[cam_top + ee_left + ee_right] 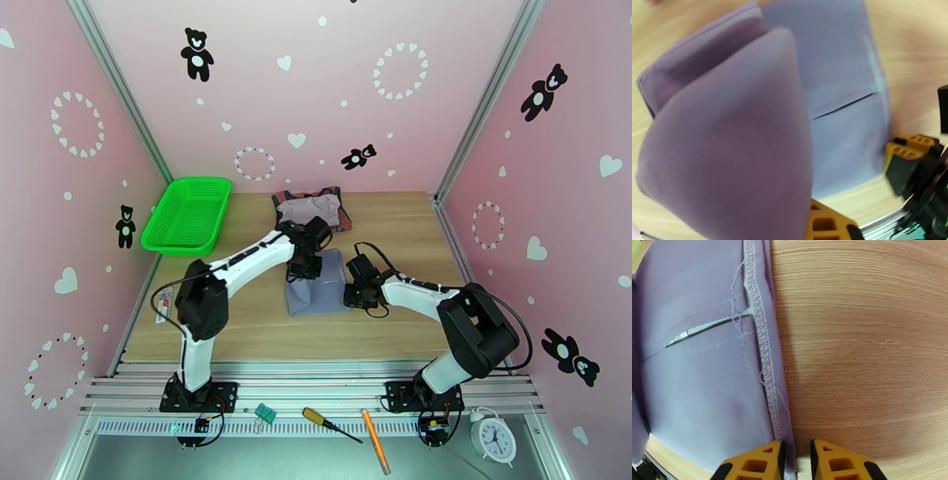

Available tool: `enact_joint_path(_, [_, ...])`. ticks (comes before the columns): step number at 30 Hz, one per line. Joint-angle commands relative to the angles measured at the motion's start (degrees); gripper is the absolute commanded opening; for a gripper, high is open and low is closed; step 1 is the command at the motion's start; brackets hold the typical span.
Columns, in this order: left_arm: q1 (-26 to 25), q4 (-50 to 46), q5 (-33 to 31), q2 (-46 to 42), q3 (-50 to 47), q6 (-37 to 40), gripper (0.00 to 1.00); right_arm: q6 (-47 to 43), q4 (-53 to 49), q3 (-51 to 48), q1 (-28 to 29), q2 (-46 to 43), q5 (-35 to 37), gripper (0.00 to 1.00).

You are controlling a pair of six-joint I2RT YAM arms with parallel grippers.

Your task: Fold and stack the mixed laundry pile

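Pale grey-lilac cloth shirt (pixel 320 294) sits mid-table, partly folded into a rough rectangle, with 1 flap raised off it. Left gripper (pixel 304 272) hangs over its far-left part, jaws pinched tight on that lifted flap, which balloons up in the left wrist view. Right gripper (pixel 796 449) is down at the shirt's right hem, jaws a narrow slit apart and straddling the stitched edge. Clamped or not, can't tell. So we're mid-fold on this shirt, I'd say. The next move calls for a firm bite on that hem, then both arms carrying cloth across together and laying it flat. Rust-red top with dark trim (pixel 312 211) lies at the far edge, and a bright green plastic mesh basket (pixel 158 229) sits far left on the pale wooden table (pixel 261 331).
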Motion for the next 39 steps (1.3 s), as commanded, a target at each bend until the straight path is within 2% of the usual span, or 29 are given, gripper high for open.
enact_joint_path(1, [-0.8, 3.4, 4.6, 2.9, 2.9, -1.7, 0.0, 0.9, 1.2, -1.9, 1.6, 3.1, -1.8, 0.25])
enact_joint_path(6, [-0.8, 3.7, 5.1, 5.7, 3.9, -1.7, 0.02, 1.1, 1.5, -1.9, 2.1, 3.6, -1.7, 0.27])
enact_joint_path(8, [-0.8, 4.4, 5.8, 6.1, 3.5, -1.7, 0.17, 1.0, 1.5, -1.8, 2.2, 3.8, -1.7, 0.29])
enact_joint_path(10, [-0.8, 5.7, 7.2, 6.1, 2.9, -1.8, 0.4, 1.1, 1.2, -1.7, 2.3, 3.9, -1.7, 0.31])
enact_joint_path(13, [-0.8, 7.2, 8.8, 5.8, 3.3, -1.5, 0.63, 1.0, 0.3, -1.6, 2.3, 3.4, -0.9, 0.34])
enact_joint_path(16, [-0.8, 8.3, 11.0, 5.6, 5.6, 0.0, 0.84, 1.1, -1.3, -1.9, 2.3, 1.5, 1.1, 0.4])
enact_joint_path(19, [-0.8, 9.4, 13.2, 5.0, 9.2, 1.6, 0.98, 1.6, -3.4, -3.6, 2.3, -3.1, 3.4, 0.48])
enact_joint_path(23, [-0.6, 9.4, 12.9, 3.7, 14.6, 3.3, 0.98, 2.3, -8.3, -7.4, 2.5, -13.1, 6.2, 0.56])
enact_joint_path(26, [0.2, 8.8, 11.4, 2.3, 17.4, 4.8, 0.98, 4.0, -13.8, -10.9, 3.4, -23.7, 7.0, 0.62])
enact_joint_path(29, [2.0, 6.8, 8.8, 1.9, 19.6, 6.4, 0.99, 8.2, -14.7, -14.6, 5.0, -35.1, 4.6, 0.74])
enact_joint_path(31, [3.6, 5.7, 7.0, 1.8, 19.9, 7.7, 0.98, 13.3, -10.3, -17.5, 5.6, -40.9, 0.9, 0.81])
enact_joint_path(34, [5.9, 4.6, 4.6, 2.6, 19.9, 10.5, 0.98, 23.3, -2.1, -20.8, 6.9, -44.2, -0.6, 0.85])
enact_joint_path(39, [12.1, 2.1, 10.1, 9.2, 22.3, 13.2, 0.98, 41.6, 8.3, -20.9, 14.4, -38.7, 7.9, 0.85])
